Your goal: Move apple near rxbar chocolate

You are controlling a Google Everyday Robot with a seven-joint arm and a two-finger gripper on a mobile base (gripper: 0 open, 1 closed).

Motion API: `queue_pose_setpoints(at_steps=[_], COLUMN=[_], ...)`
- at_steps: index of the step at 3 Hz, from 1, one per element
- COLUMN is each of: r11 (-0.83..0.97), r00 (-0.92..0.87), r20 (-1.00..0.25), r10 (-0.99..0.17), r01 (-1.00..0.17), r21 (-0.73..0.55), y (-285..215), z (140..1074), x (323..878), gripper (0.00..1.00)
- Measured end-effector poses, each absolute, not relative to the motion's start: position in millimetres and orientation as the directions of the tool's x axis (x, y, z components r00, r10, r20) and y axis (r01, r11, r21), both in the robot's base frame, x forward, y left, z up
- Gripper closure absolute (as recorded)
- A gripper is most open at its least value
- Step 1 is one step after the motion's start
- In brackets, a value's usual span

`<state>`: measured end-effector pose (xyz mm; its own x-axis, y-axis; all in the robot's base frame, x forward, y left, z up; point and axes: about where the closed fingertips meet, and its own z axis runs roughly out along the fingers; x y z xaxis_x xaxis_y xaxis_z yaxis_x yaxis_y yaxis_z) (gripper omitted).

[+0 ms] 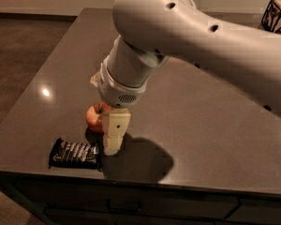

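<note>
The red-orange apple (95,116) is low over the dark table (210,125), near its front left. The rxbar chocolate (75,154), a flat black wrapper with white lettering, lies just in front of it and to the left, a short gap away, by the table's front edge. My gripper (114,134) points down at a slant from the big white arm. It stands right against the apple's right side, with its tip a little above the table beside the bar's right end. The apple's right part is hidden behind the gripper.
A dark wire basket-like object (276,14) stands at the far right corner. A small pale object (94,79) peeks out behind the arm's wrist. The table's front edge runs just below the bar, with a drawer handle (124,205) under it. The floor lies to the left.
</note>
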<state>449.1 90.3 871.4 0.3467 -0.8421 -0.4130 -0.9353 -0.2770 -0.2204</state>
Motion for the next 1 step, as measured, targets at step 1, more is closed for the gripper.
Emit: queue_pose_setpoints(at_steps=[1], r11=[-0.277], r00=[0.347], r20=[-0.413], r10=[-0.842], r01=[-0.935], r21=[-0.22], y=[90.3], z=[871.4], x=[449.1], gripper=[0.0])
